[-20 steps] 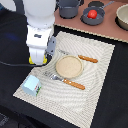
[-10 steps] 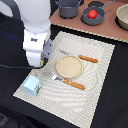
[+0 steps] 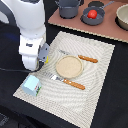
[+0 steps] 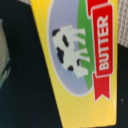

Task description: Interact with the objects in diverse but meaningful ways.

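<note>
A flat yellow packet [image 4: 75,60] printed with a cow and the word BUTTER fills the wrist view at very close range. In the exterior view the arm's white hand mostly hides this packet. My gripper [image 3: 34,66] hangs low over the woven mat's left edge, and its fingers show in the exterior view. Just in front of the gripper, a light-blue carton [image 3: 32,85] stands on the mat. On the brown board at the back, a red tomato [image 3: 92,14] lies in the dark grey frying pan [image 3: 98,20].
A tan round plate [image 3: 68,66] sits mid-mat between an orange-handled knife [image 3: 85,58] and fork [image 3: 70,82]. A dark pot [image 3: 69,8] stands on the brown board [image 3: 65,24] at the back. A bowl rim [image 3: 123,16] shows at the exterior view's right edge.
The arm has come down and shifted slightly toward the exterior view's left, closer to the mat's left edge. The carton, plate and cutlery have stayed where they were.
</note>
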Motion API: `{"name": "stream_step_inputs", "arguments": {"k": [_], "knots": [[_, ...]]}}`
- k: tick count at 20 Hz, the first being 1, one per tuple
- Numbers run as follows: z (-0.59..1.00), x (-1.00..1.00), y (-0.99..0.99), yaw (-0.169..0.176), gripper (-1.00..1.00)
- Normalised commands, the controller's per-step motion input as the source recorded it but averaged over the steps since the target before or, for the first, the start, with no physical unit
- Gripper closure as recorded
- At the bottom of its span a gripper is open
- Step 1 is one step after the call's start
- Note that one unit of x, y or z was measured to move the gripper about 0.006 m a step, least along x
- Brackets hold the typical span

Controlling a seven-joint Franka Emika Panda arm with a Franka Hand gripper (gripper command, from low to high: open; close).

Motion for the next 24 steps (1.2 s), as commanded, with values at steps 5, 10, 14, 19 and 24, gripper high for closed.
{"name": "stream_step_inputs", "arguments": {"k": [5, 10, 14, 19, 24], "knots": [[-0.16, -0.37, -0.06, 0.000, 1.00], [-0.14, -0.32, -0.01, 0.001, 1.00], [0.27, -0.13, 0.11, 0.012, 1.00], [0.91, 0.07, 0.50, 0.035, 1.00], [0.95, 0.56, 0.76, 0.013, 1.00]]}}
